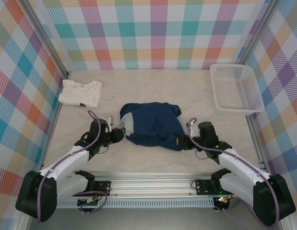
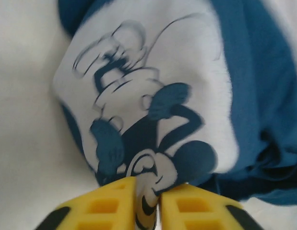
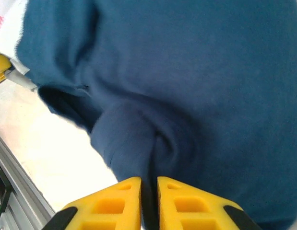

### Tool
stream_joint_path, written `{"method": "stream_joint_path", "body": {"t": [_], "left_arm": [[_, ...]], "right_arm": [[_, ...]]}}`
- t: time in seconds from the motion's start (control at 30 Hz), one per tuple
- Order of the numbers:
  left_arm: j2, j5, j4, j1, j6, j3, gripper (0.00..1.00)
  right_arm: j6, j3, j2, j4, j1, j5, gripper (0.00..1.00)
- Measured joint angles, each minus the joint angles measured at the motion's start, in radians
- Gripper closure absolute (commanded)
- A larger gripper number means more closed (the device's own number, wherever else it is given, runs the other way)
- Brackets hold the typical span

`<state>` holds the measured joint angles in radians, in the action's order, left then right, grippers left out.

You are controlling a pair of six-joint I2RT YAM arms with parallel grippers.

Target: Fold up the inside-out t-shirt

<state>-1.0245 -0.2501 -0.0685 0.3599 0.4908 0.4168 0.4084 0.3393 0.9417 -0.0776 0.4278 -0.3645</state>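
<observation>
I'm gripping the t-shirt (image 1: 155, 125) to start folding, jaws nearly closed on cloth: left gripper (image 2: 147, 203) on its printed side, right gripper (image 3: 149, 201) opposite. Next I'm letting go of the cloth.

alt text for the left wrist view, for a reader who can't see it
The yellow left gripper, at the bottom edge, pinches the navy t-shirt at the lower end of its white cartoon print. The shirt lies crumpled on a pale table, which shows at left.

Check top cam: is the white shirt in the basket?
No: the white shirt lies on the table at far left, apart from the basket at far right.
</observation>
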Motion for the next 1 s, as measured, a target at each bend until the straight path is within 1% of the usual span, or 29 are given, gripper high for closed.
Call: {"method": "stream_joint_path", "body": {"t": [0.03, 0.07, 0.13, 0.2, 0.3, 0.37, 0.43, 0.5, 0.57, 0.7, 0.8, 0.9, 1.0], "left_arm": [[0.0, 0.006, -0.015, 0.003, -0.006, 0.002, 0.57], [0.0, 0.014, -0.026, 0.005, -0.007, 0.008, 0.53], [0.001, 0.034, -0.049, 0.013, -0.018, 0.039, 0.44], [0.001, 0.057, -0.069, 0.045, -0.039, 0.081, 0.38], [-0.014, 0.101, -0.084, 0.16, -0.091, 0.167, 0.36], [-0.069, 0.135, -0.086, 0.26, -0.13, 0.237, 0.36], [-0.131, 0.153, -0.083, 0.343, -0.167, 0.285, 0.39], [-0.177, 0.159, -0.083, 0.403, -0.186, 0.3, 0.42], [-0.213, 0.159, -0.087, 0.45, -0.197, 0.299, 0.43], [-0.316, 0.137, -0.054, 0.542, -0.186, 0.3, 0.43], [-0.436, 0.097, 0.016, 0.597, -0.136, 0.315, 0.39], [-0.562, 0.067, 0.081, 0.628, -0.077, 0.359, 0.37], [-0.654, 0.037, 0.129, 0.639, -0.037, 0.401, 0.35]], "right_arm": [[0.014, 0.0, 0.0, -0.011, 0.005, 0.006, 0.71], [0.023, 0.004, 0.0, -0.014, 0.006, 0.01, 0.67], [0.03, 0.025, -0.004, -0.036, 0.008, 0.027, 0.6], [0.024, 0.055, -0.015, -0.064, 0.009, 0.045, 0.56], [0.013, 0.113, -0.028, -0.084, 0.019, 0.077, 0.52], [0.002, 0.148, -0.005, -0.082, 0.04, 0.094, 0.52], [-0.003, 0.173, 0.039, -0.074, 0.082, 0.108, 0.52], [-0.005, 0.177, 0.083, -0.075, 0.13, 0.125, 0.52], [-0.005, 0.177, 0.114, -0.083, 0.158, 0.133, 0.5], [-0.006, 0.177, 0.122, -0.089, 0.161, 0.176, 0.49], [-0.006, 0.199, 0.134, -0.126, 0.124, 0.199, 0.49], [-0.006, 0.234, 0.138, -0.15, 0.028, 0.2, 0.48], [-0.006, 0.256, 0.134, -0.15, -0.06, 0.191, 0.48]]}}
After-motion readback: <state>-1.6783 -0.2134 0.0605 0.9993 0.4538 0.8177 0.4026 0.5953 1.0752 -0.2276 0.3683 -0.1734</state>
